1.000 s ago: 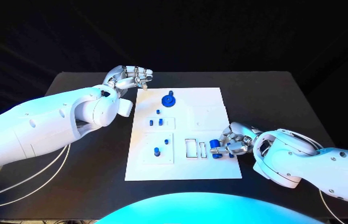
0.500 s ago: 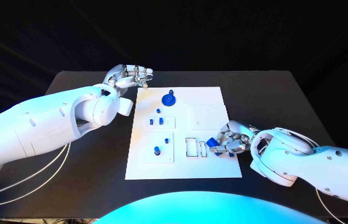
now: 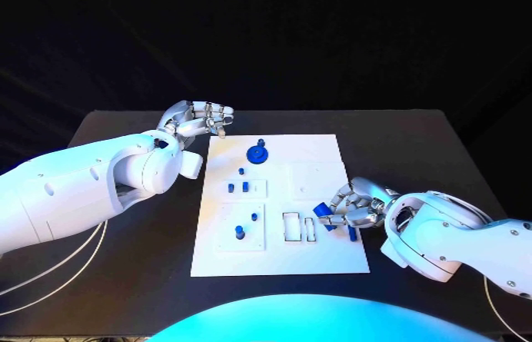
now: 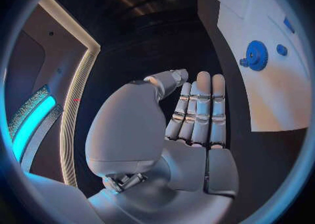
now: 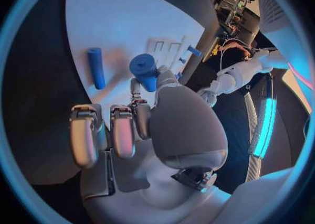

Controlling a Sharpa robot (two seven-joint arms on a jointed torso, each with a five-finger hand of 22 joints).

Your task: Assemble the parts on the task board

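Observation:
The white task board (image 3: 313,154) lies mid-table. A blue gear (image 3: 256,153) stands near its far edge, and several small blue parts (image 3: 240,233) stand in its slots. My right hand (image 3: 355,208) hovers over the board's right edge, pinching a short blue cylinder (image 3: 325,209) between thumb and finger; the right wrist view shows this cylinder (image 5: 144,72) held above the board (image 5: 125,19). A blue rod (image 3: 353,233) lies loose on the board beside that hand, seen too in the right wrist view (image 5: 96,67). My left hand (image 3: 201,118) hangs off the board's far left corner, fingers (image 4: 197,108) straight, holding nothing.
White rectangular slots (image 3: 293,227) sit just left of the held cylinder. The left wrist view shows the gear (image 4: 256,55) and a small blue part (image 4: 281,50) on the board (image 4: 275,98). Black table (image 3: 410,150) surrounds the board.
My right hand has lifted the blue cylinder and drawn it a little toward the board's far side, leaving the blue rod uncovered. The left hand has stayed still.

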